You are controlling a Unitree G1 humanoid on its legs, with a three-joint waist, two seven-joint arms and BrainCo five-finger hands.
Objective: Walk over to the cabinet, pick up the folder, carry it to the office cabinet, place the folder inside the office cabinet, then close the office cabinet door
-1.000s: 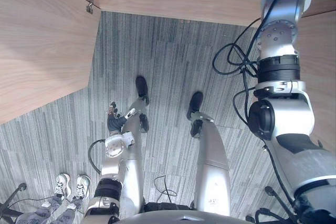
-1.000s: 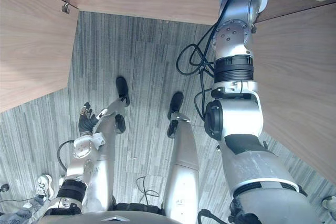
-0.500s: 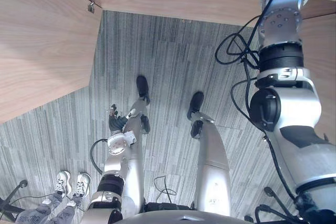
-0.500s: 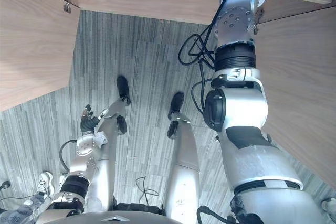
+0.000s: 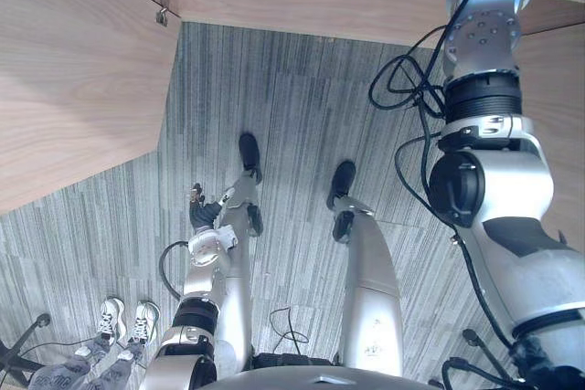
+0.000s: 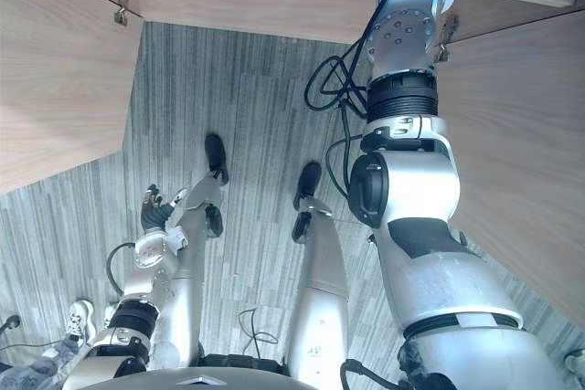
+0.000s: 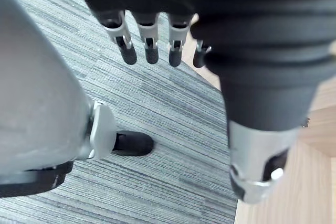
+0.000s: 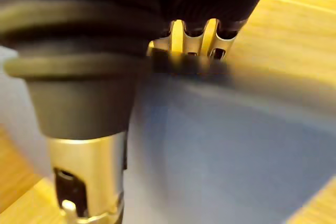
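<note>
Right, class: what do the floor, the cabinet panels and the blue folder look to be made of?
Floor: likely carpet, matt grey with fine stripes. Cabinet panel: wood or wood-look laminate, with pale grain and a smooth face. Folder: a smooth, flat blue sheet, plastic or card; which is unclear.

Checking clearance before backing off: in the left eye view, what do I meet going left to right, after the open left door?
Person's shoes → left hand, hanging open → right arm → right wooden door.
</note>
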